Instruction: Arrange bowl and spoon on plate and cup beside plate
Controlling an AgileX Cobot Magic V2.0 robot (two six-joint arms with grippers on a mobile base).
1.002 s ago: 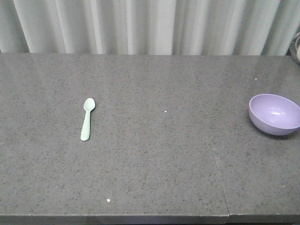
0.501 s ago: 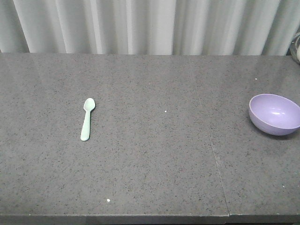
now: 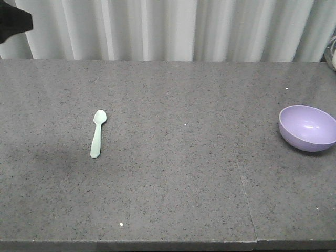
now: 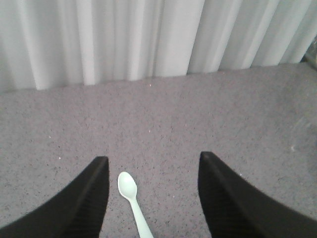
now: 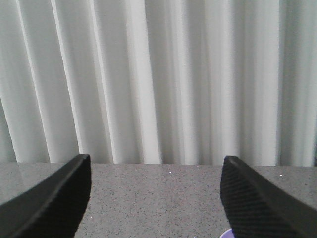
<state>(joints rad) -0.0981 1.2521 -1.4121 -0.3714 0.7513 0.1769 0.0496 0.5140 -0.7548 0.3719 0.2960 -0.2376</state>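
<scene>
The pale mint spoon (image 3: 97,133) lies flat on the grey table (image 3: 173,178) at the left, scoop pointing away. The lilac bowl (image 3: 307,127) stands upright at the far right edge. In the left wrist view the spoon (image 4: 132,198) lies below and between the fingers of my left gripper (image 4: 152,158), nearer the left one; the gripper is open, empty and above the table. My right gripper (image 5: 156,158) is also open and empty, with a sliver of the bowl (image 5: 227,234) by its right finger. No plate or cup is in view.
A white pleated curtain (image 3: 173,29) hangs behind the table. A dark part of my left arm (image 3: 13,21) shows at the top left corner. A seam (image 3: 244,184) crosses the tabletop right of centre. Some pale object (image 3: 332,55) is cut off at the right edge.
A dark part of my left arm has come into the top left corner, and a faint shadow now falls on the table left of the spoon. Spoon and bowl have not moved.
</scene>
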